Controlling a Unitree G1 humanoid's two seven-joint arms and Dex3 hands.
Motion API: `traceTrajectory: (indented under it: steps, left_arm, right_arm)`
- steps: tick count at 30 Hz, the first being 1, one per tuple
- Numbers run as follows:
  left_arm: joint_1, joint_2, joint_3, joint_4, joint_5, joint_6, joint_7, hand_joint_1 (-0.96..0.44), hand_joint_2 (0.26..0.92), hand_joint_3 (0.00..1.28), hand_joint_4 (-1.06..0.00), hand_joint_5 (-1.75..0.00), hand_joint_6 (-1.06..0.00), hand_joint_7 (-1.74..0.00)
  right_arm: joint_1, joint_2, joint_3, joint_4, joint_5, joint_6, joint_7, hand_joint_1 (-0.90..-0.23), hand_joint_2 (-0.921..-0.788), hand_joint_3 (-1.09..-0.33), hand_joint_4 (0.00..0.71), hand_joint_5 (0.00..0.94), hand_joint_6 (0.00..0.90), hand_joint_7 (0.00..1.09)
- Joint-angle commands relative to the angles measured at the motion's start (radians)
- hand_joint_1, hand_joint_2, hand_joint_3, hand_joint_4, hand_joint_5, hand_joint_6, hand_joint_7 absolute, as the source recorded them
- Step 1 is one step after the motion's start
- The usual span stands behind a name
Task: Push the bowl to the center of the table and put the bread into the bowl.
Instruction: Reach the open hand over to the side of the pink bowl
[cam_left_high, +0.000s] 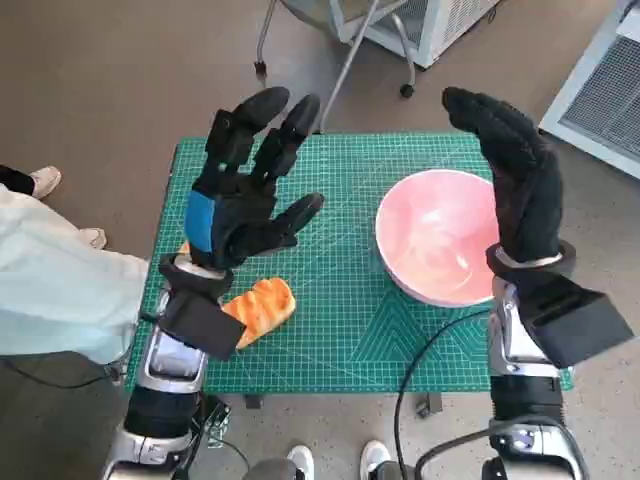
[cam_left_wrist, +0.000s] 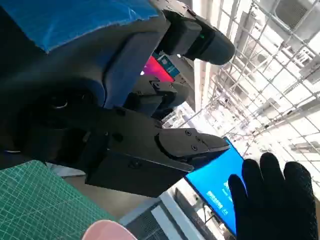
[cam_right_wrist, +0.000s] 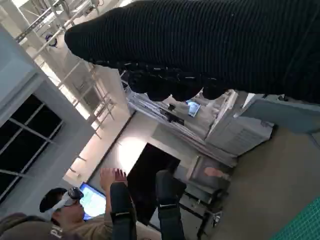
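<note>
Bread (cam_left_high: 262, 308) flat on mat, long axis toward bowl (cam_left_high: 440, 235).

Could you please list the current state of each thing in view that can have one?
Bowl: upright, empty, on the mat's right side, not centred.
Bread: lying on the mat, outside the bowl, partly hidden by the left forearm.
Left hand: raised, fingers spread, holding nothing.
Right hand: raised beside the bowl, holding nothing.

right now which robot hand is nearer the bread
Left. The left robot hand hovers open just above the bread, its wrist overlapping it. The right robot hand is across the table, beside the bowl.
</note>
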Motion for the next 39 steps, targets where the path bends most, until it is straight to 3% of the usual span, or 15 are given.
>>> traceTrajectory:
  steps: [1, 25, 33, 35, 39]
  left_arm:
    - [-0.015, 0.007, 0.001, 0.002, 0.004, -0.004, 0.001, -0.02, 0.781, 0.38, -0.25, -0.18, -0.07, -0.79]
    - [-0.006, 0.010, 0.005, 0.004, -0.007, -0.020, -0.001, -0.04, 0.791, 0.36, -0.23, -0.21, -0.06, -0.80]
    - [0.005, 0.011, 0.006, 0.001, -0.002, -0.024, 0.004, -0.05, 0.792, 0.36, -0.23, -0.22, -0.06, -0.80]
    - [0.008, 0.012, 0.008, 0.003, -0.001, -0.027, 0.005, -0.06, 0.793, 0.36, -0.22, -0.22, -0.06, -0.80]
    - [0.014, 0.013, 0.009, 0.000, -0.001, -0.027, 0.007, -0.07, 0.797, 0.35, -0.22, -0.22, -0.06, -0.80]
  right_arm:
    - [0.010, -0.004, 0.000, 0.017, 0.003, 0.011, 0.006, -0.588, -0.921, -0.729, 0.354, 0.001, 0.037, 0.78]
    - [0.018, -0.010, -0.010, 0.023, -0.002, -0.003, -0.001, -0.582, -0.921, -0.727, 0.355, 0.002, 0.039, 0.78]
    - [-0.008, -0.083, -0.085, 0.155, 0.050, -0.064, 0.030, -0.584, -0.921, -0.719, 0.355, 0.001, 0.043, 0.76]
    - [-0.017, -0.099, -0.110, 0.209, 0.049, -0.087, 0.015, -0.584, -0.921, -0.718, 0.354, 0.001, 0.043, 0.76]
    - [-0.025, -0.124, -0.155, 0.299, 0.018, -0.116, -0.053, -0.584, -0.921, -0.717, 0.353, 0.000, 0.056, 0.73]
